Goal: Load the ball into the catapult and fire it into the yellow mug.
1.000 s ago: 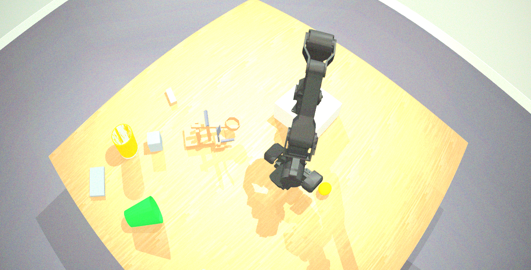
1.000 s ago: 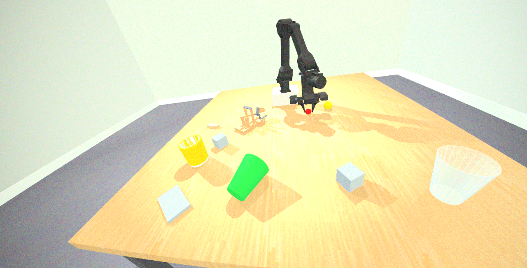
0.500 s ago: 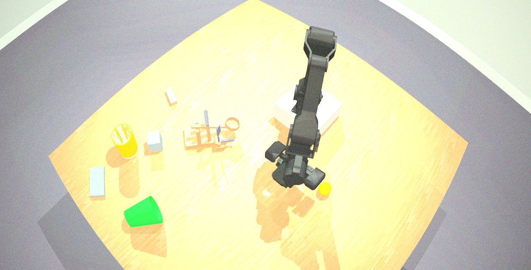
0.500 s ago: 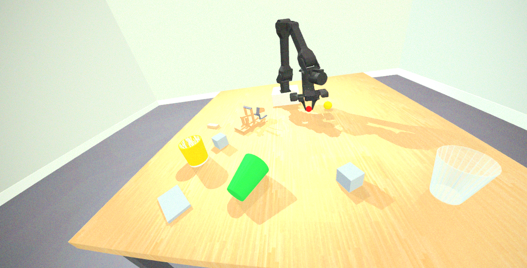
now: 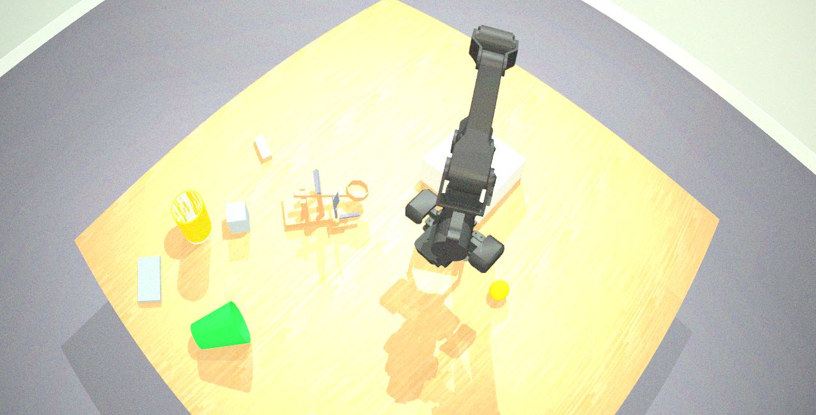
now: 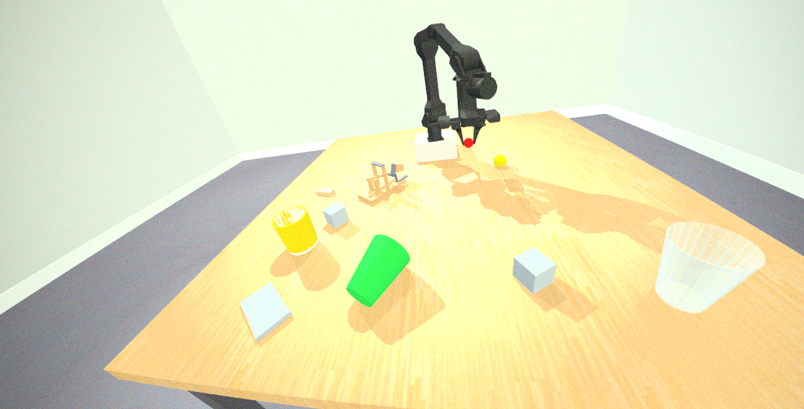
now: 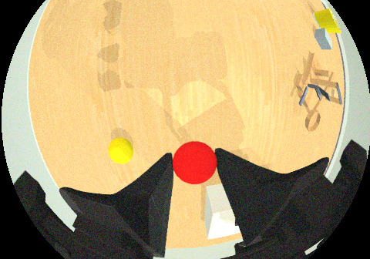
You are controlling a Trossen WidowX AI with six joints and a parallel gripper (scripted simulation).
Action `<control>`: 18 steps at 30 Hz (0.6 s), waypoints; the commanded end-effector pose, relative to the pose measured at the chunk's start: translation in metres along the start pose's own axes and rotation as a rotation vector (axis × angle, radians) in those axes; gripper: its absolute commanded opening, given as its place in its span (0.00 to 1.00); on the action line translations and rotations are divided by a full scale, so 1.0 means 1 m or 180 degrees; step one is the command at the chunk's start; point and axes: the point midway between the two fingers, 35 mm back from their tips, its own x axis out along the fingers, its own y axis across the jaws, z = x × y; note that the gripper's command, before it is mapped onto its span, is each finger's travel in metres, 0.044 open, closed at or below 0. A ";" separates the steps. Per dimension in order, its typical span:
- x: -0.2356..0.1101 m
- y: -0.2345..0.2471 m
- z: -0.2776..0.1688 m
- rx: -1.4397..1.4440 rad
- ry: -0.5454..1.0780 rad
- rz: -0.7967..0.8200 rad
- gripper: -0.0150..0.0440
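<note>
My gripper (image 6: 468,137) (image 7: 193,156) is shut on the red ball (image 6: 467,142) (image 7: 194,163) and holds it clear above the table (image 5: 598,212) (image 6: 505,350), in front of the arm's white base (image 5: 505,161) (image 6: 433,151). In the top view the gripper (image 5: 451,250) hides the ball. The wooden catapult (image 5: 316,207) (image 6: 384,183) (image 7: 319,86) stands to the left of the arm. The yellow mug (image 5: 190,217) (image 6: 294,230) (image 7: 328,20) stands upright farther left, beyond the catapult.
A yellow ball (image 5: 498,289) (image 6: 499,160) (image 7: 120,150) lies on the table near the gripper. A green cup (image 5: 221,327) (image 6: 377,269) lies on its side. A clear cup (image 6: 705,266) stands at the right. Grey blocks (image 5: 236,217) (image 5: 148,278) (image 6: 534,269) are scattered about.
</note>
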 end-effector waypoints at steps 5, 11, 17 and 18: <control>-0.021 -0.003 -0.002 0.0022 0.0011 0.0016 0.25; -0.018 -0.022 0.009 0.0191 0.0082 -0.0028 0.25; -0.015 -0.046 0.019 0.0382 0.0169 -0.0067 0.25; -0.015 -0.050 0.020 0.0414 0.0184 -0.0072 0.25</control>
